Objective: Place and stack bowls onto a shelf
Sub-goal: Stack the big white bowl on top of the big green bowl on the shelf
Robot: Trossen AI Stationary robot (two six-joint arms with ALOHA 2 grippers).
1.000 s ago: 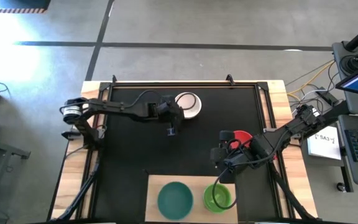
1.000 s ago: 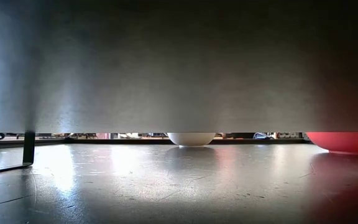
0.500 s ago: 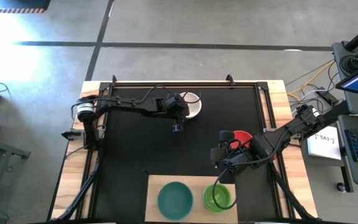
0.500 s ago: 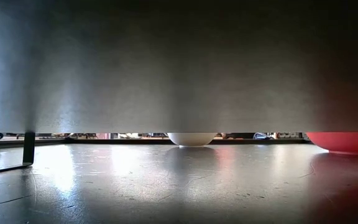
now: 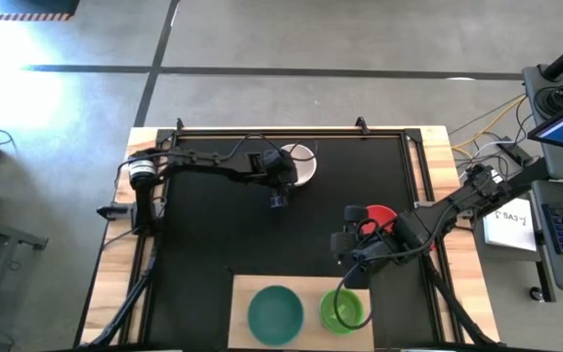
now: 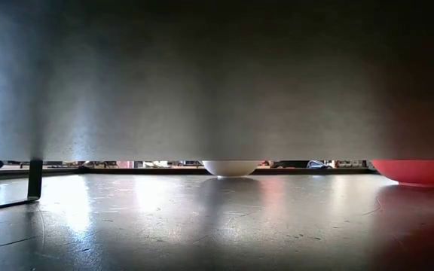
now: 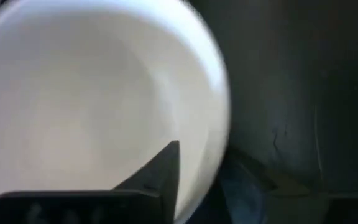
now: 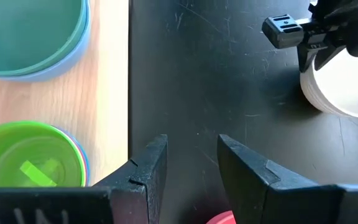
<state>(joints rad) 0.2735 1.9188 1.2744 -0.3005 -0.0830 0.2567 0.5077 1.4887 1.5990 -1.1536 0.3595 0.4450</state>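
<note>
A white bowl (image 5: pixel 301 164) (image 6: pixel 230 168) sits on the black mat near the far edge. My left gripper (image 5: pixel 283 170) (image 7: pixel 201 158) is open over its near-left rim, with one finger (image 7: pixel 163 171) inside the bowl and a dark shape outside the rim. The pale wood shelf (image 5: pixel 238 293) lies at the near edge. It carries a teal bowl (image 5: pixel 276 313) nested in a pale blue one, and a bright green bowl (image 5: pixel 343 310) nested in a blue-rimmed one. My right gripper (image 5: pixel 345 246) (image 8: pixel 194 163) hovers open over the mat between the shelf and a red bowl (image 5: pixel 383 215). My left gripper stands astride the white bowl's rim (image 7: pixel 219 124), coming slanting from above on the bowl's left side. I cannot tell whether its fingers touch the rim. The bowl rests on the mat.
The black mat (image 5: pixel 213 235) covers most of the table, with wooden side strips (image 5: pixel 115 284) to left and right. The red bowl (image 6: pixel 417 172) lies right of centre. A desk with keyboard and cables stands beyond the table's right edge.
My left gripper has moved toward the table's right and far edges, ending over the white bowl's rim. The right arm has kept still.
</note>
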